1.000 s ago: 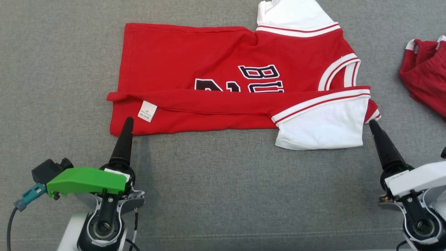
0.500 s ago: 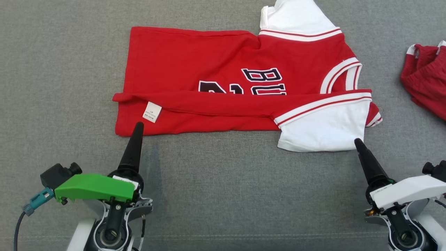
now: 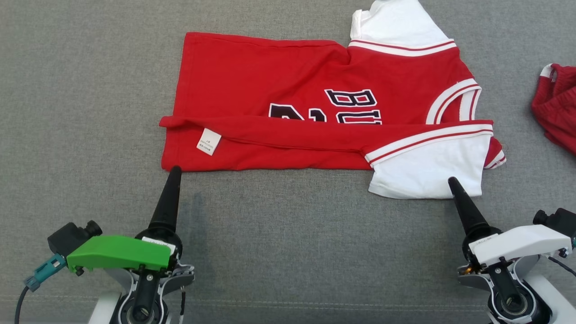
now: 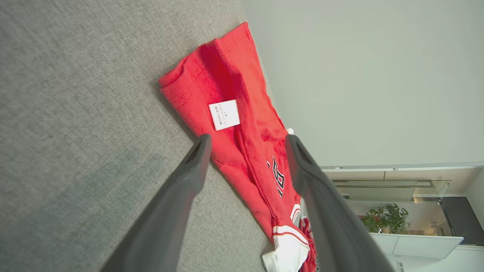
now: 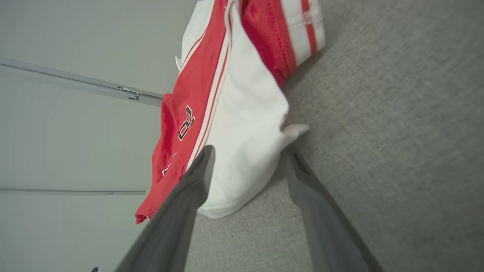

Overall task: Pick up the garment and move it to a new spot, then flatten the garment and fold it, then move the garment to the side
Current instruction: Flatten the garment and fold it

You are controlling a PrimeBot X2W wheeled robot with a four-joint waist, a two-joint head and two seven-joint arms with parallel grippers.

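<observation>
The garment (image 3: 288, 76) is a red jersey with white sleeves and dark lettering, lying flat on the grey cushion with its near side folded over and a white label showing. My left gripper (image 3: 174, 171) is open at the near left hem corner; in the left wrist view the left gripper (image 4: 247, 141) straddles the red hem (image 4: 227, 75) just below the label. My right gripper (image 3: 452, 181) is open at the near edge of the white sleeve (image 3: 427, 171). In the right wrist view the right gripper (image 5: 249, 151) has that sleeve (image 5: 249, 113) between its fingertips.
A second red garment (image 3: 558, 108) lies crumpled at the right edge of the head view. The grey cushion (image 3: 288, 234) stretches toward me to a stitched seam (image 3: 288, 306). A pale wall and a plant (image 4: 385, 219) show beyond the cushion.
The head camera has shifted, sliding the whole picture right. My right gripper has left the red sleeve end for the white sleeve's near edge. The left gripper drew back to the hem edge.
</observation>
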